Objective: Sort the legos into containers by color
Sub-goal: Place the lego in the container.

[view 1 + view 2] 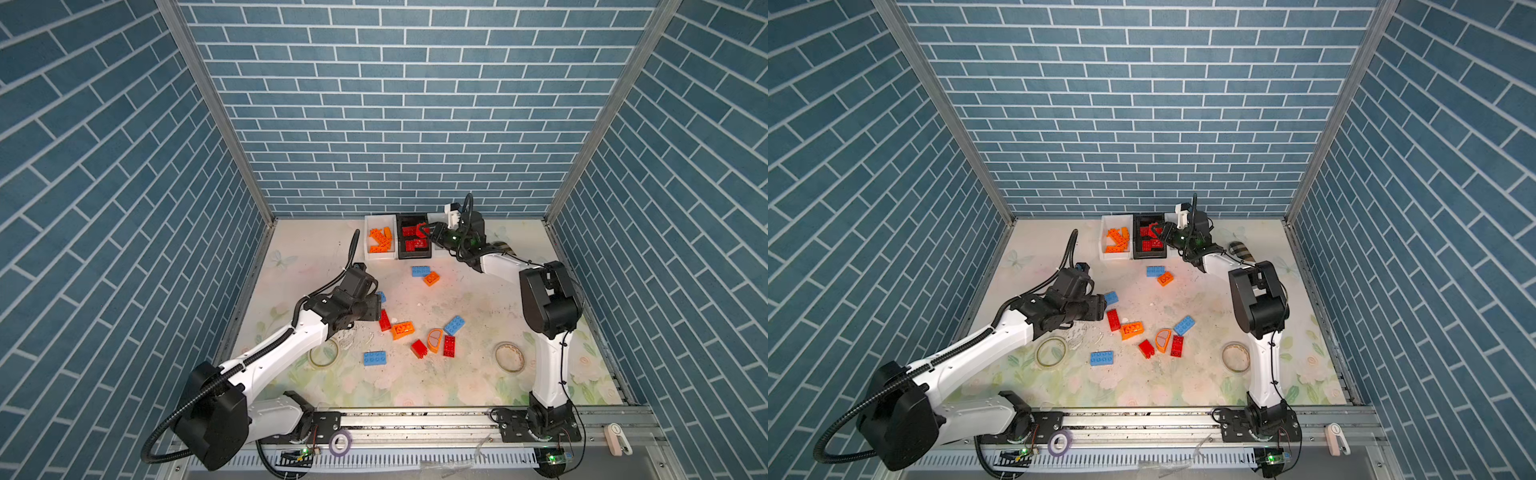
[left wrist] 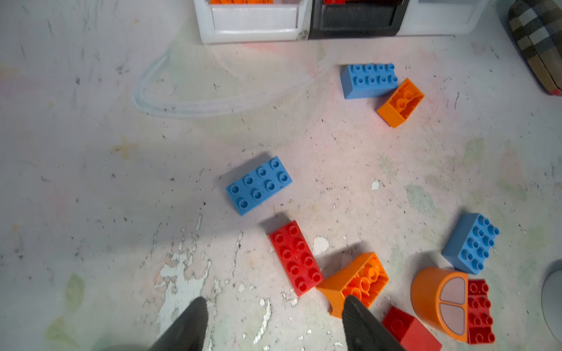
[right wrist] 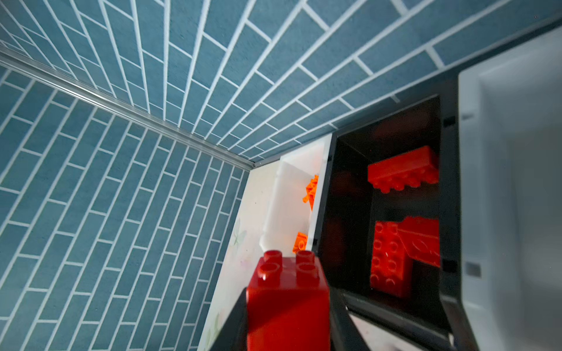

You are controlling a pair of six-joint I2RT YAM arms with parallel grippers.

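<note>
In both top views the left pincer [image 1: 379, 311] hides under its own wrist, which also covers part of a light blue brick [image 1: 382, 296]. The left wrist view shows it plainly. Its dark fingers [image 2: 194, 319] stand wide apart, gripping nothing, over bare worktop [image 2: 91, 182]. A long red brick [image 2: 295, 258] lies just ahead of the gap. An upturned orange brick [image 2: 355, 279] sits at one fingertip, possibly touching it; the overlap makes that hard to judge.

Ten legos lie loose on the worktop: four light blue bricks, three red, two orange, and one orange arched window piece [image 1: 435, 340] lying against a red brick. A clear tape roll [image 1: 323, 354] lies flat by the left arm and a second tape roll [image 1: 509, 357] by the right arm.

At the far edge three containers stand side by side. A white bin [image 1: 380, 256] holds orange bricks too jumbled to count. A black bin [image 1: 413, 254] shows about three red bricks. A second white bin [image 3: 501, 152] is nearly all hidden behind the right arm in the top views. The right pincer [image 1: 427, 230] is clamped on a small red four-stud brick [image 3: 287, 291], held above the black bin. A tan plaid case [image 1: 1241, 250] shows partly behind that arm.
</note>
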